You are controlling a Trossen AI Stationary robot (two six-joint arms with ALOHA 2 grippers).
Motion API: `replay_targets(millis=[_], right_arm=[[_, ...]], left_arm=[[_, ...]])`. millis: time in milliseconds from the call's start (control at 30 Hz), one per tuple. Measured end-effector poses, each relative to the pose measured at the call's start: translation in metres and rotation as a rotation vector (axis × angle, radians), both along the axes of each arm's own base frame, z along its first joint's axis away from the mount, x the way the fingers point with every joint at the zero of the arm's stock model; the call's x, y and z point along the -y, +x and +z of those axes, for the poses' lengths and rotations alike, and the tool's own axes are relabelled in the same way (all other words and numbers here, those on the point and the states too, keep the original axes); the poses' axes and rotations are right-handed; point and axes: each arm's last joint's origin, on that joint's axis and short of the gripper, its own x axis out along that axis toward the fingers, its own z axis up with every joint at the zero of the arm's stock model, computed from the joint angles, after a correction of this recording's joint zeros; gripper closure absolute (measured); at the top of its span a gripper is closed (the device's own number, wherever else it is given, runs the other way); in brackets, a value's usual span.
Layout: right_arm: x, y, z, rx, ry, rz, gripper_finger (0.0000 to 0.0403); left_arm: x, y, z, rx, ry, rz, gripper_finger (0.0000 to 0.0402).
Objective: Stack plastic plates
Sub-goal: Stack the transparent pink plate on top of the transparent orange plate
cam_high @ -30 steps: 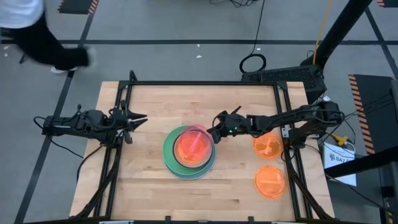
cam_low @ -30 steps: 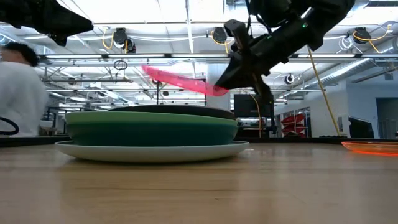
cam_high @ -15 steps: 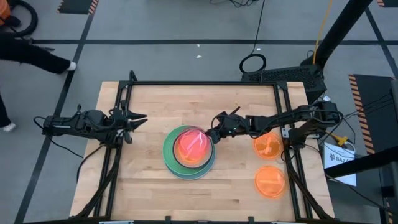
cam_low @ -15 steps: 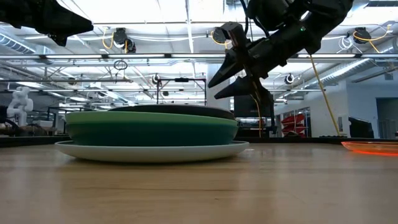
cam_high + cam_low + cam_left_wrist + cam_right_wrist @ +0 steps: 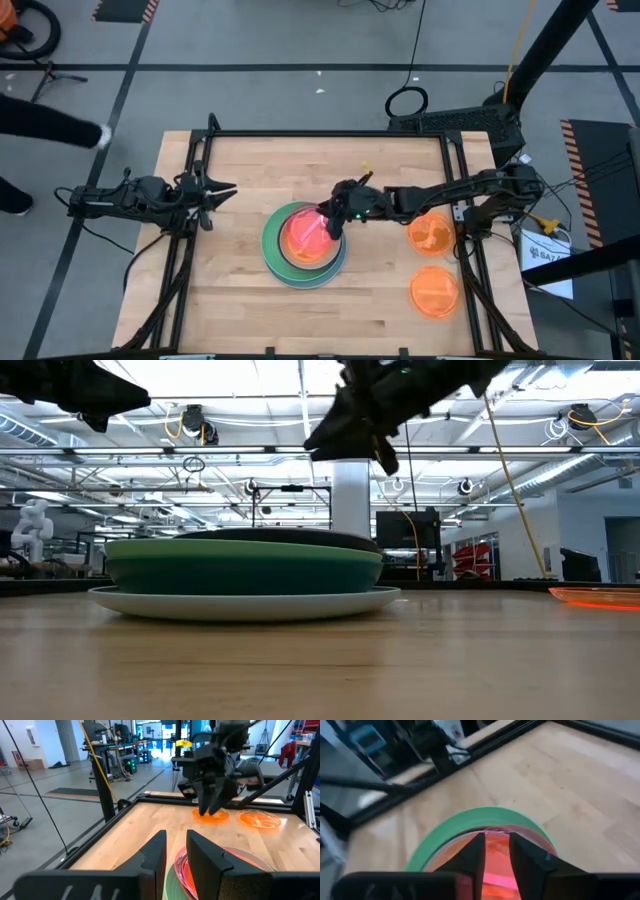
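A stack of plates [image 5: 305,243] rests flat at the table's middle: a whitish plate at the bottom [image 5: 240,603], green and teal ones above it, and a translucent pink plate [image 5: 303,236] lying on top. My right gripper [image 5: 332,222] hovers slightly open, closing, above the stack's right far part, clear of it in the low view [image 5: 318,444] and pointing down in the left wrist view [image 5: 209,811]. It looks down on the pink plate [image 5: 495,870]. My left gripper [image 5: 228,192] waits slightly open by the table's left edge.
Two translucent orange plates lie flat near the table's right edge, one farther [image 5: 432,233] and one nearer [image 5: 435,291]. A black frame rail [image 5: 330,134] borders the table. A person [image 5: 50,125] moves on the floor beyond the far left corner. Bare wood lies in front of the stack.
My right gripper opened and let go of the pink plate, which had hung tilted over the stack. The plate dropped flat onto the top of the stack. The gripper then rose, moved left over the stack and began to close.
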Motion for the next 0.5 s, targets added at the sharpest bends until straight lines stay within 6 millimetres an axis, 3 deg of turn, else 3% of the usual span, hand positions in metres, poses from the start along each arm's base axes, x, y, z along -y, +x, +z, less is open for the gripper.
replay_targets(millis=[367,500], right_arm=[[-0.017,0.075,-0.026,-0.359,-0.187,0.122,0.0386],[-0.019,0.091,-0.037,-0.48,-0.234,0.139,0.04]], left_arm=[[0.0,0.0,0.001,0.006,0.004,0.0,0.0319],[0.0,0.0,0.001,0.006,0.002,0.0,0.0319]])
